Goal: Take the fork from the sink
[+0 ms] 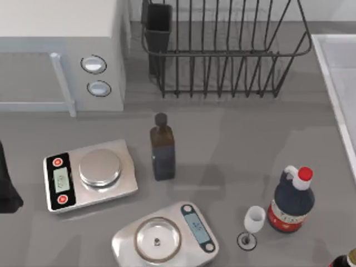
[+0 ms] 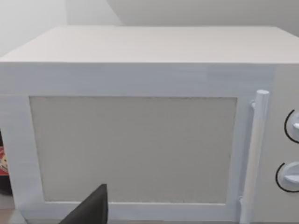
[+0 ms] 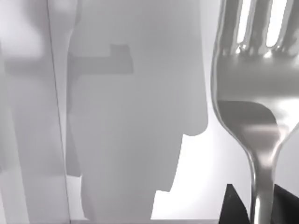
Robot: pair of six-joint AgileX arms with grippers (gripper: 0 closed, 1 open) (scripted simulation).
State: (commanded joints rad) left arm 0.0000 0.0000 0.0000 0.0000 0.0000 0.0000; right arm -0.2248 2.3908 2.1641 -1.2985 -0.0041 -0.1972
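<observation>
The shiny silver fork hangs close before the right wrist camera, tines away from the gripper. Its slim handle runs down between the two dark fingers of my right gripper, which is shut on it. Behind the fork lies the pale floor of the sink, crossed by grey shadows. In the top view the sink's raised light rim runs along the table's right edge. My left arm stays parked at the table's left edge, its gripper facing the microwave door.
A white microwave stands at the back left, a black wire dish rack at the back middle. Two scales, a dark bottle, a red-capped bottle and a small glass stand in front.
</observation>
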